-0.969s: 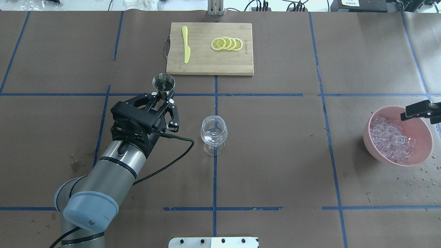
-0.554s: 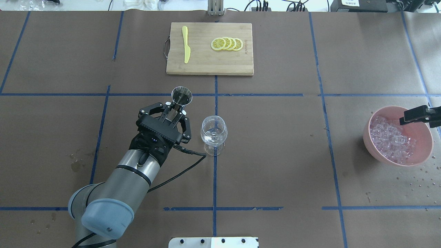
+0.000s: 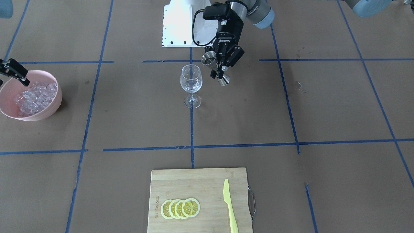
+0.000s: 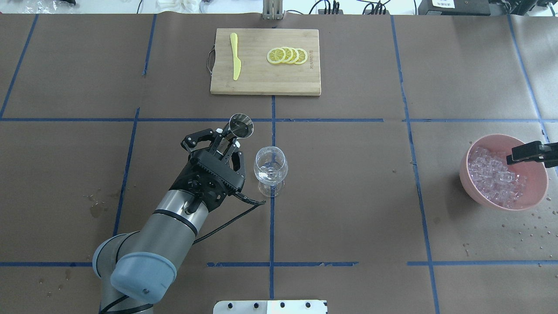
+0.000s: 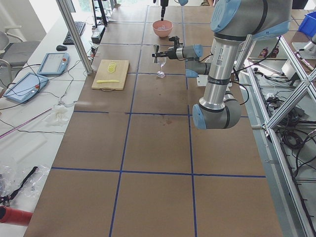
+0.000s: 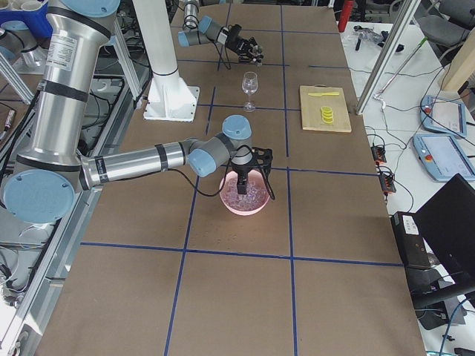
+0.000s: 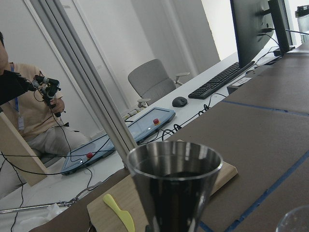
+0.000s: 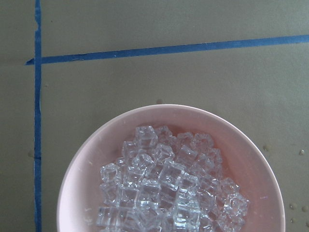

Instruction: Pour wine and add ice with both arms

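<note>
We find the left arm reaching in from the near edge of the desk, left of centre, toward the middle; the left gripper is held clear of the surface, its jaws pinching the narrow waist of a steel jigger. The jigger is tilted, its mouth leaning toward the wine glass; it sits just beside the glass on the left-end side and does not touch it. From the left wrist camera the jigger's inside looks dark; we cannot tell whether it holds liquid. The glass stands upright at the middle of the desk, on a line of blue tape.

The ice lies heaped in a pink bowl close to the right end of the desk, about midway between the near and far edges; the pile sits toward the side of the bowl facing the desk's middle, and the wall toward the right end is bare. The right gripper hangs over the bowl on its right-end side; only part of it shows, but its jaws are spread, and it does not touch the ice.

A cutting board lies near the far edge, at centre; on it are overlapping lemon slices and a yellow knife, well apart. Water drops spot the desk beside the bowl, toward the near right corner.
</note>
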